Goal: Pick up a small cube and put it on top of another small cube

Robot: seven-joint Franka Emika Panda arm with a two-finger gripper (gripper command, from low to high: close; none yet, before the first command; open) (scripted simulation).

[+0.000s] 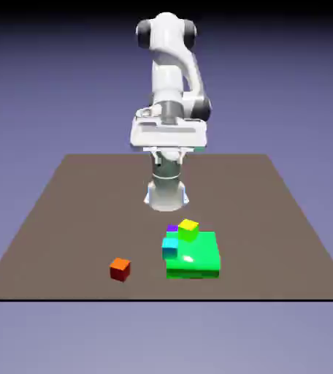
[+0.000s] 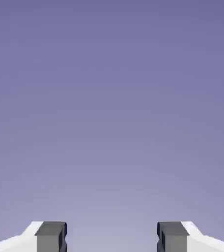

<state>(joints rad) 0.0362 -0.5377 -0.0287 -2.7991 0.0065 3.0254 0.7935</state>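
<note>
While the arm [image 1: 171, 80] stands folded at the far edge of the tabletop [image 1: 67, 219], nothing is held. The tabletop is a flat brown surface before a plain blue-violet backdrop [image 1: 38, 88]. The arm is white with dark joint caps, and its hand sits level above its base, well above the tabletop and far behind all the blocks.

In the hand view only the backdrop shows, with the gripper [image 2: 112, 237] at the bottom edge. Its two grey fingers [image 2: 50, 236] stand well apart, with empty space between them.

The flat bright-green block [image 1: 198, 256] lies on the tabletop near the front edge, slightly toward the exterior view's right of centre. Three small cubes cluster at its far left corner. The small yellow-green cube [image 1: 188, 229] sits at that corner, apparently on the block's top surface. The cyan cube [image 1: 170, 247] is at the block's left edge, nearer than the yellow-green cube and just beside it. The purple cube [image 1: 172, 229] shows only partly, behind the cyan cube and touching or just beside the yellow-green cube on its left; whether it rests on the block or on the tabletop cannot be told.

The small orange-red cube [image 1: 120, 269] rests alone on the tabletop, upright, to the exterior view's left of the flat bright-green block and apart from it, near the front edge. It is well apart from the fingers.
</note>
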